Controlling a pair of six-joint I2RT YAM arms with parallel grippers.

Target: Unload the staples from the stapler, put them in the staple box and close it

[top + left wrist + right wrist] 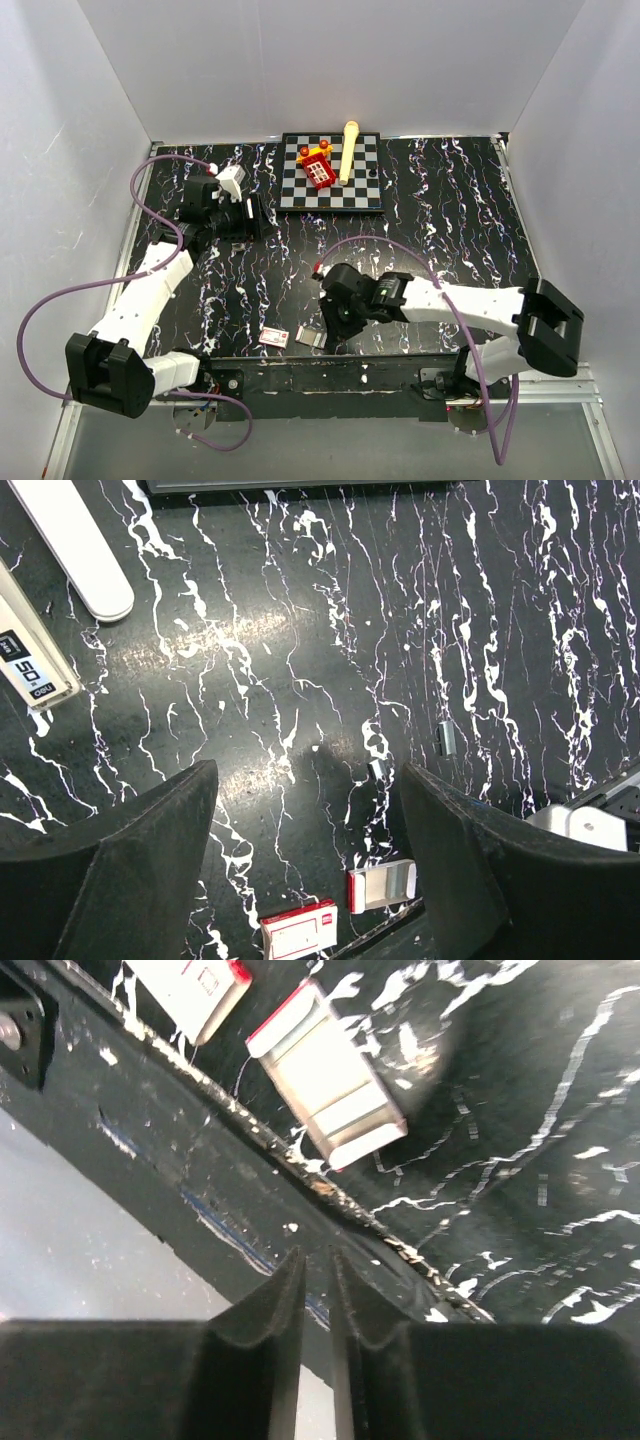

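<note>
1. Stapler (35, 645) lies on table (300, 630) near stick (70, 540), ungripped.
2. Staples (447, 738) lie loose on table (unloading looks done).
3. Left tool (308, 770) spread; right tool (317, 1260) pressed together; both empty.

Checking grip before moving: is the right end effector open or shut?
Shut. The right end effector has its fingers almost touching, nothing visible between them.

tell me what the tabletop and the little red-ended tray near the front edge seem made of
Tabletop: black with white marble-like veins, semi-glossy given the soft glare; probably a printed laminate or film, not certain. Tray: thin pale walls with a red end, matte; looks like cardboard, possibly plastic.
</note>
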